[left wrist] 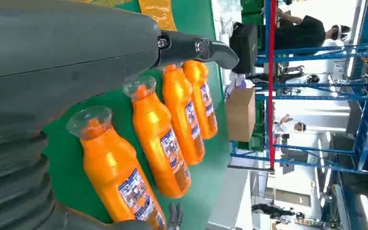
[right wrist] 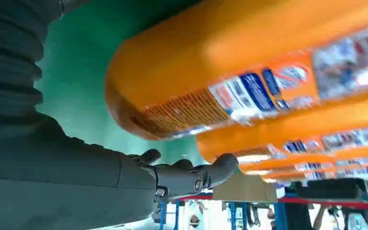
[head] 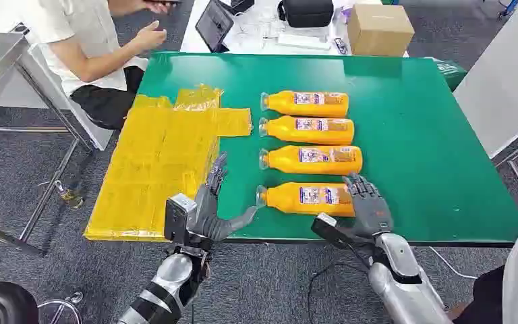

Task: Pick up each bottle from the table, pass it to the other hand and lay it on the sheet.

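Green table (head: 432,155) in front of me, yellow sheet (head: 155,169) flat on its left part, nothing on it. Four orange bottles (head: 313,132) lie in a row right of the sheet, caps toward it. My right hand (head: 369,204) sits at the base end of the nearest bottle (head: 303,198), fingers spread, holding nothing; can't tell if it touches. My left hand (head: 209,209) is open near the table's front edge, thumb reaching toward that bottle's cap, nothing held.
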Tool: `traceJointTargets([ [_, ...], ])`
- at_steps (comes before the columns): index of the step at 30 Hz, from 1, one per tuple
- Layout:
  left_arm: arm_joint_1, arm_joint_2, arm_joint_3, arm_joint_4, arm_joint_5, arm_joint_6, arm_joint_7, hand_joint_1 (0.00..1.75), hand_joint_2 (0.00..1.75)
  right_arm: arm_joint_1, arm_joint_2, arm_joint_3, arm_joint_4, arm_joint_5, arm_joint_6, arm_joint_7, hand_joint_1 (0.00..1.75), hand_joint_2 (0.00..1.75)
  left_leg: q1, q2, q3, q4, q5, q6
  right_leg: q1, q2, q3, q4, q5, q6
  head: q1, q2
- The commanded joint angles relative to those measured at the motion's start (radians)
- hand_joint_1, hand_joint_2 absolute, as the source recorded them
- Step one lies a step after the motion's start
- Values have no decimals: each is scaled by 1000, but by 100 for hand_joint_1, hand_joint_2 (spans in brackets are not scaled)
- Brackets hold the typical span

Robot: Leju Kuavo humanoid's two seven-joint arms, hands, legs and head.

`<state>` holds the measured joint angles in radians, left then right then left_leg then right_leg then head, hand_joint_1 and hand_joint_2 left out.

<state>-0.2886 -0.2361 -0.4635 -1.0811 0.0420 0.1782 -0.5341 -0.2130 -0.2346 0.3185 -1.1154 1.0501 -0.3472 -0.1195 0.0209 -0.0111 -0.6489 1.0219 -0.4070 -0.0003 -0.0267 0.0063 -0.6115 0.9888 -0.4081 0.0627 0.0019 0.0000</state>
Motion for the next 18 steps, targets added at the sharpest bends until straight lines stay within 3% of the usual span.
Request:
traceJointTargets([
  [1, -30, -6, 3, 53, 10, 2, 0, 0, 175, -73, -37, 59, 95, 15, 42, 34, 0, 175, 0, 2, 2, 0, -1, 1, 0, 1, 2, -1, 0, -2, 0, 0],
  [6, -45, -15, -6, 65, 23, -6, -4, 0, 175, -144, -17, 56, 231, -13, 49, 23, 3, 175, 0, 3, 6, 0, -2, 1, 1, 2, 6, -1, -1, -3, 1, 0],
  [7, -51, -15, -13, 73, 26, -10, -5, 0, 175, -172, -5, 49, 287, -41, 59, -1, 138, 175, 0, 3, 5, 0, -2, 1, 1, 2, 4, -1, 0, -3, 0, 0],
  [8, -54, -15, -16, 76, 28, -11, -7, 0, 175, -186, -2, 46, 317, -51, 57, -12, 150, 175, 0, 3, 3, 0, -1, 1, 0, 2, 3, -1, 0, -2, 0, 0],
  [13, -65, -19, -34, 86, 42, -16, -14, 0, 175, -234, 28, 55, 421, -51, -3, -63, 166, 175, 0, 2, 3, -1, -1, 1, 1, 1, 3, -1, 0, -2, 0, 0],
  [15, -70, -17, -42, 91, 50, -15, -18, 0, 175, -242, 41, 57, 441, -68, -12, -86, 145, 175, 0, 3, 5, -1, -1, 1, 1, 1, 5, -2, 0, -2, 0, 0],
  [18, -77, -20, -46, 99, 55, -15, -18, 0, 175, -253, 59, 61, 459, -75, -7, -89, 145, 175, 0, 2, 3, -1, 0, 1, 1, 1, 3, -1, 0, -2, 1, 0],
])
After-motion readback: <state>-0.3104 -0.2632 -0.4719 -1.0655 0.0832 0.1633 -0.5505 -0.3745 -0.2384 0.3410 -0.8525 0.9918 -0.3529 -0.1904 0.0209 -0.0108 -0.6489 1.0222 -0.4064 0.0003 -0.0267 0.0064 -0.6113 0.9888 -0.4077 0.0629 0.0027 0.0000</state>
